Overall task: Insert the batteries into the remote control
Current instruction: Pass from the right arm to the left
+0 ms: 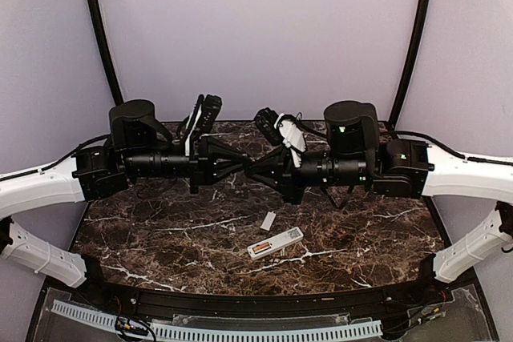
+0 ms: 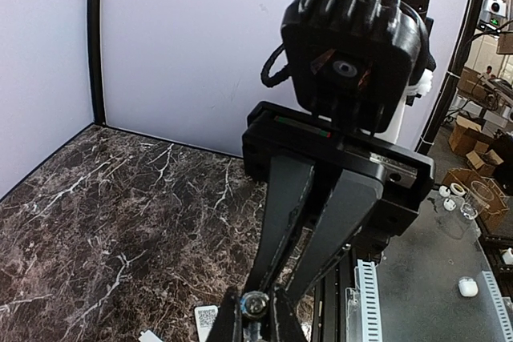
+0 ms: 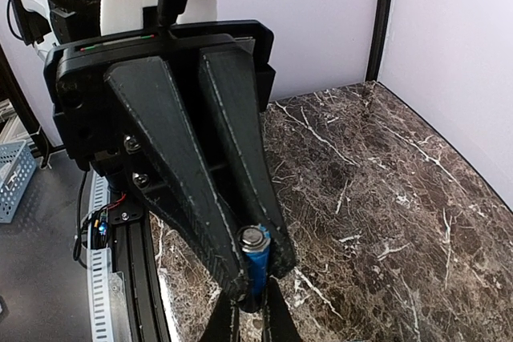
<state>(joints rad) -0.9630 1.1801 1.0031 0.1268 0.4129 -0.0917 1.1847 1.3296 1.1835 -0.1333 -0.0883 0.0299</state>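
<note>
Above the table's middle my two grippers meet tip to tip, the left gripper [image 1: 237, 163] coming from the left and the right gripper [image 1: 255, 171] from the right. The blue battery [image 3: 256, 266] stands between them with its metal end toward the cameras. My right gripper [image 3: 255, 322] is shut on its lower part, and the left gripper [image 3: 258, 274] is shut round its upper part. In the left wrist view the battery's end [image 2: 255, 303] sits in my left gripper [image 2: 255, 319]. The white remote control [image 1: 275, 243] lies below with the orange battery [image 1: 260, 247] in its open bay.
A small flat white cover [image 1: 268, 220] lies just behind the remote on the dark marble table [image 1: 160, 238]. A white slotted cable duct [image 1: 240, 331] runs along the near edge. Purple walls close the back and sides.
</note>
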